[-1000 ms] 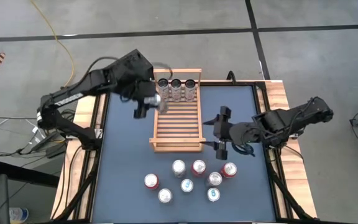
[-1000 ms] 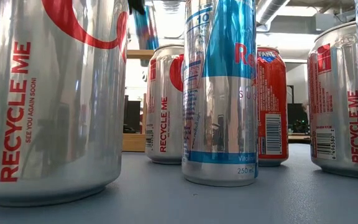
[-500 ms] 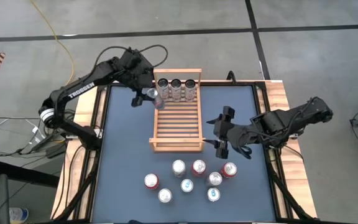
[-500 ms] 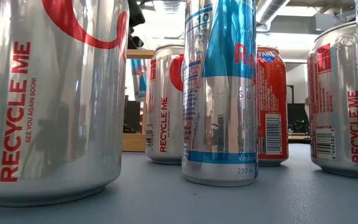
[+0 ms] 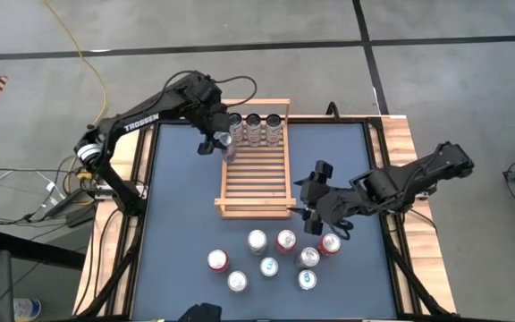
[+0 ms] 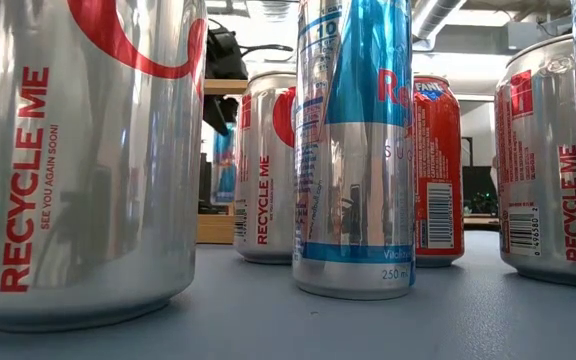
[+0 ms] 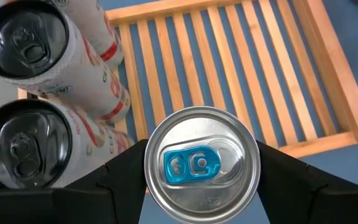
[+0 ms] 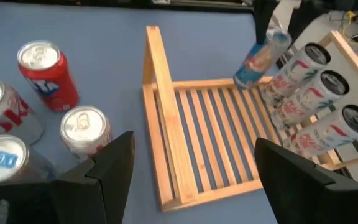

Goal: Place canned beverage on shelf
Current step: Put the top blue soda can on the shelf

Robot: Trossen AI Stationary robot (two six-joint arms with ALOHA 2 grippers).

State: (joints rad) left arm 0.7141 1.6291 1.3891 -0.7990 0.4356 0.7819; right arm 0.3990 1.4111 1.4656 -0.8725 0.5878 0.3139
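High view gives us the whole layout: the shelf (image 5: 255,158) lies flat on the blue table (image 5: 177,224), with three white cans (image 5: 254,128) standing in a row against its far rail. We see the left gripper (image 5: 223,143) over the shelf's far left corner, pinching a blue-and-silver can (image 5: 228,146) beside that row. Left wrist view shows what the overhead cannot: the held can's silver top with a blue tab (image 7: 201,164), the fingers (image 7: 124,171) pressed on both sides, and the slats below. Right wrist view catches the same can tilted, its lower end near the slats. Near the shelf's near right corner, the right gripper (image 5: 309,196) hangs with its fingers spread, holding nothing, above a cluster of loose cans (image 5: 271,255).
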